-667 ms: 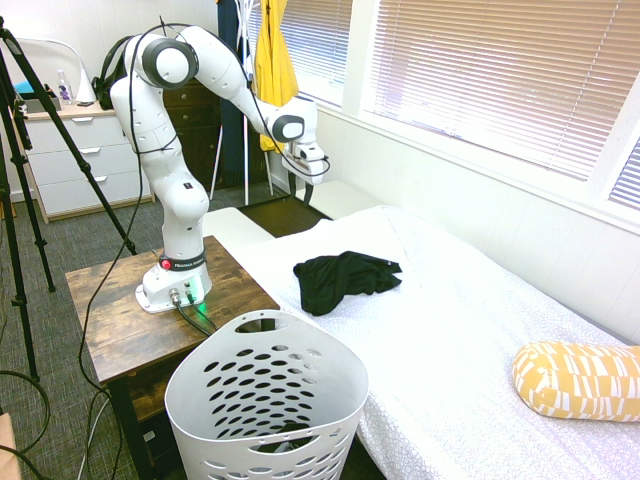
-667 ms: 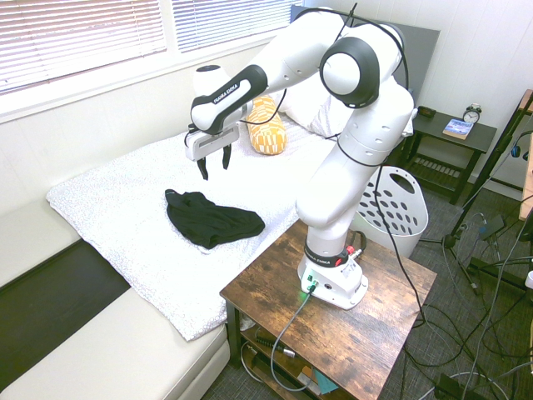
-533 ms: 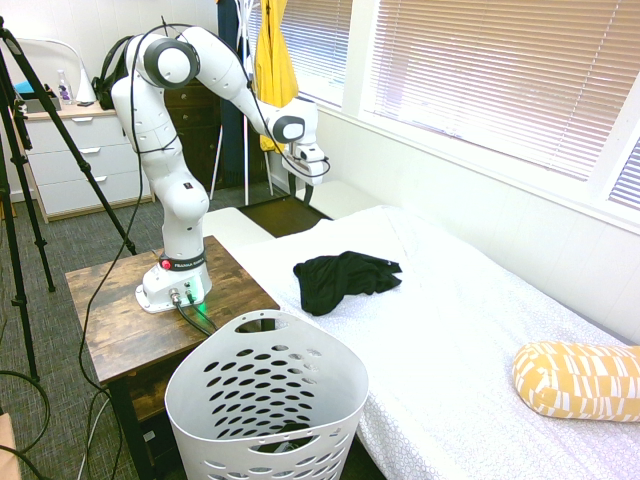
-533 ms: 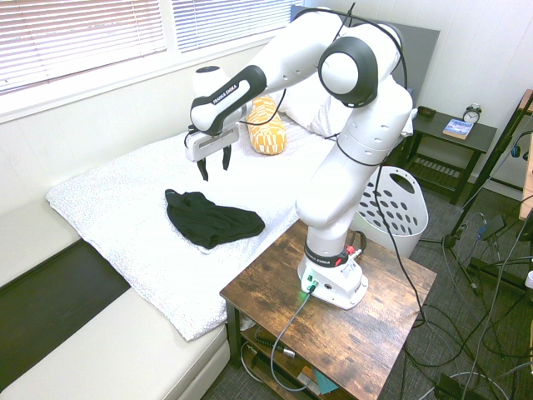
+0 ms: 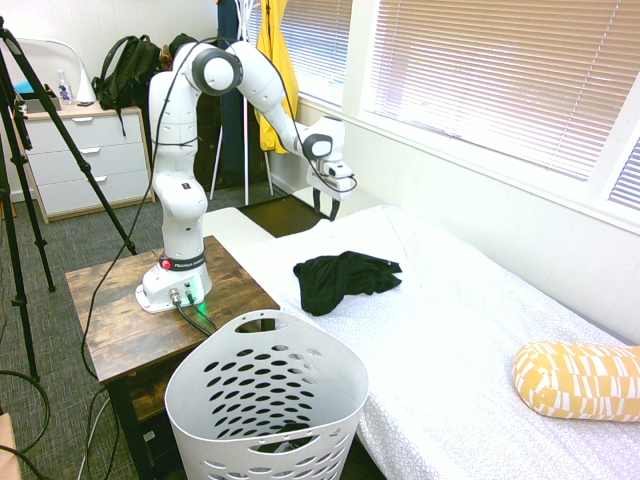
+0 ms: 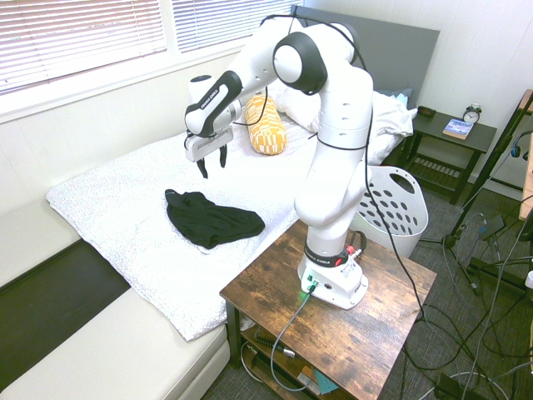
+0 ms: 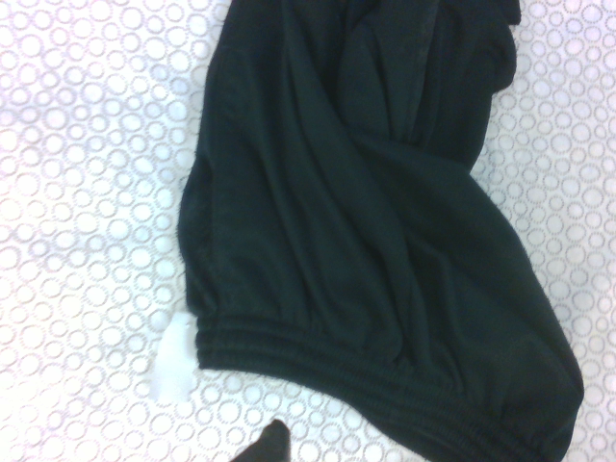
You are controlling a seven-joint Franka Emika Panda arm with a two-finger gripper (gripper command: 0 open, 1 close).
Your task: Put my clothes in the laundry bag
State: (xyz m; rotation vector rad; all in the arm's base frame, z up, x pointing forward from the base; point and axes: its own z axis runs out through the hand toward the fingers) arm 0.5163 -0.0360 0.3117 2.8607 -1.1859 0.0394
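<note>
Change: the arm's upper links have been swung round since the earlier frames; in the first exterior view the gripper point(image 5: 330, 211) is now seen further right, nearer the window wall; the clothes point(image 5: 341, 278) are left where they lay
Gripper: pointed down above the bed point(image 6: 125, 208), fingers spread apart, nothing held
Writing: a dark band with white lettering is carried on the forearm, too small to be read
Clothes: a plain black garment, crumpled on the white ring-patterned cover; a gathered elastic hem and a small white tag point(image 7: 176, 358) are shown in the wrist view
Basket: the white holed basket point(image 5: 262, 408) is stood on the floor between bed and side table point(image 5: 130, 318), well apart from the clothes
</note>
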